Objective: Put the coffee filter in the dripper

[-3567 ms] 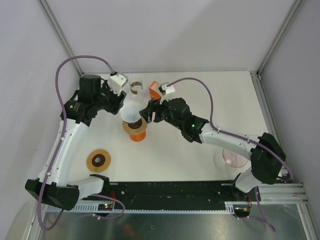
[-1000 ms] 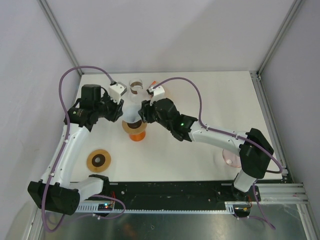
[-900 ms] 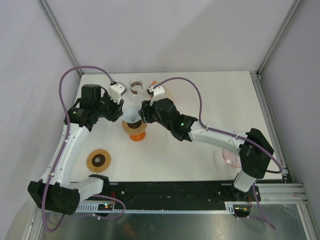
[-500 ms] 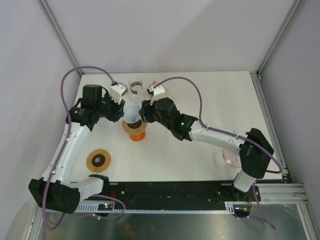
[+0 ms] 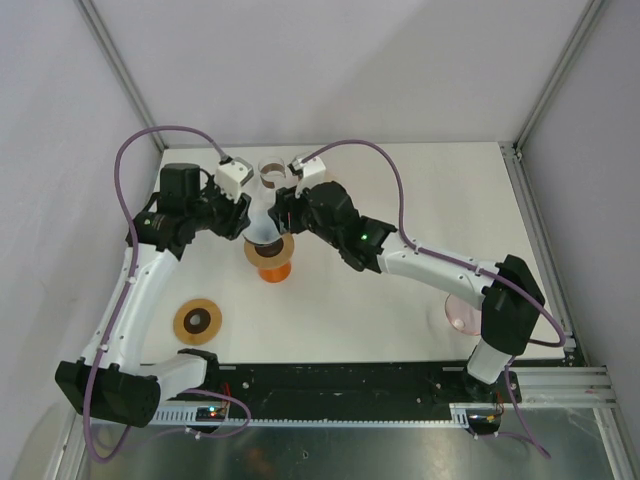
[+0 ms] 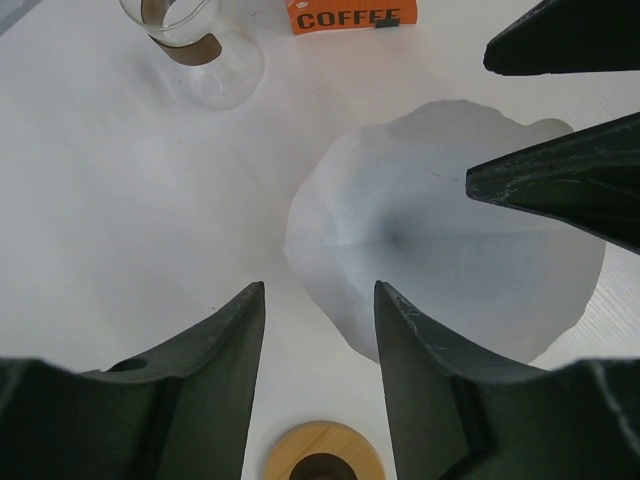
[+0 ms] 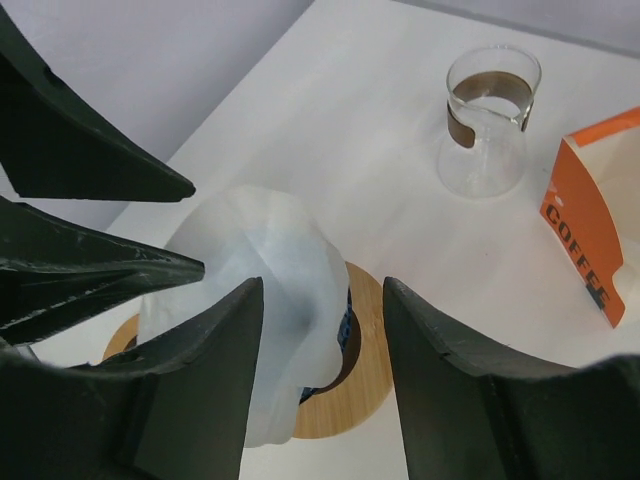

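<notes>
Jaws parted, left arm (image 5: pixel 133 292) and right arm (image 5: pixel 432 268) flank the coffee filter (image 5: pixel 262 226).

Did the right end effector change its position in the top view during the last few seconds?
Yes. The right end effector shifted left and toward the far side of the table, ending closer to the clear glass carafe.
</notes>
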